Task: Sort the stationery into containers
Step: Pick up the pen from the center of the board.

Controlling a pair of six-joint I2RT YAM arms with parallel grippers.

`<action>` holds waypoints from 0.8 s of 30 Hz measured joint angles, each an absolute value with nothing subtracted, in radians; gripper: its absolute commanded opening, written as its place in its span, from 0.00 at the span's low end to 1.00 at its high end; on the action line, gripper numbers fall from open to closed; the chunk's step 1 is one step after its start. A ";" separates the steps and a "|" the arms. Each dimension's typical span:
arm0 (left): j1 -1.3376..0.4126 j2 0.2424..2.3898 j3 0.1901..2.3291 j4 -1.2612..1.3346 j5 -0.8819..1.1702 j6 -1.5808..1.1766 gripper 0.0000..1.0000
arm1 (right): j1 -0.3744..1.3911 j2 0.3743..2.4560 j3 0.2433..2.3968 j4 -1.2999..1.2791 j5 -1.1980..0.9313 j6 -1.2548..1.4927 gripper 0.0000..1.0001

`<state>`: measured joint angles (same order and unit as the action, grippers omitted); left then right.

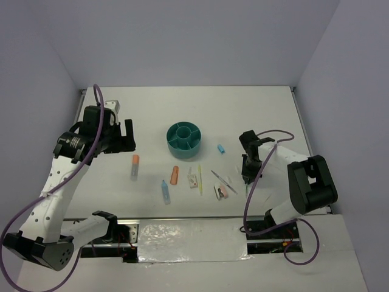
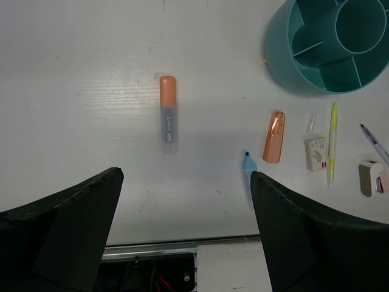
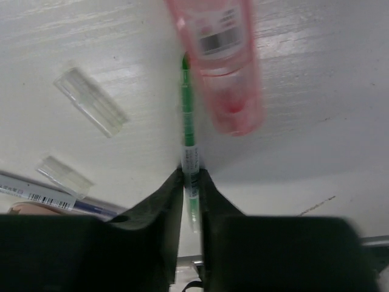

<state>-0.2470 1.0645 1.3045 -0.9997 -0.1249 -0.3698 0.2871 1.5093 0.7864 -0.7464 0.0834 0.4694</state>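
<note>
The teal organiser bowl (image 1: 184, 139) stands mid-table and is empty; its wall (image 2: 285, 67) shows in the left wrist view. My right gripper (image 1: 245, 178) is shut on a thin green pen (image 3: 189, 131), low over the table right of the stationery; the fingertips (image 3: 173, 185) pinch it. A pink marker (image 3: 223, 61) lies just beyond the pen. My left gripper (image 1: 124, 137) is open and empty, high at the left (image 2: 185, 182). Below it lie an orange-and-grey marker (image 2: 168, 114), an orange marker (image 2: 275, 136), a light-blue marker (image 2: 248, 163) and a yellow pen (image 2: 332, 143).
A small white piece (image 2: 316, 152) lies next to the yellow pen. Thin pens (image 1: 219, 176) and small pink and white pieces (image 1: 220, 191) lie left of my right gripper. A light-blue cap (image 1: 221, 148) lies right of the bowl. Clear caps (image 3: 91, 102) lie by the pen.
</note>
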 measured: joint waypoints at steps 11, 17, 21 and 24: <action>-0.248 1.072 1.317 -1.002 -0.098 -0.370 0.99 | 0.287 1.389 0.767 -0.753 0.084 0.471 0.00; -0.315 1.155 1.385 -0.988 -0.089 -0.428 0.99 | 0.287 1.199 0.837 -0.833 0.089 0.470 0.00; -0.521 1.281 1.465 -0.967 -0.154 -0.538 0.99 | 0.287 1.109 0.928 -0.897 0.096 0.472 0.00; -0.703 1.431 1.548 -0.952 -0.229 -0.653 0.97 | 0.287 1.042 1.000 -0.969 0.119 0.488 0.00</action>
<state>-0.7029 1.4315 1.5478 -0.9520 -0.2291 -0.6529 0.2871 1.0420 1.0000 -0.9688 0.1188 0.4885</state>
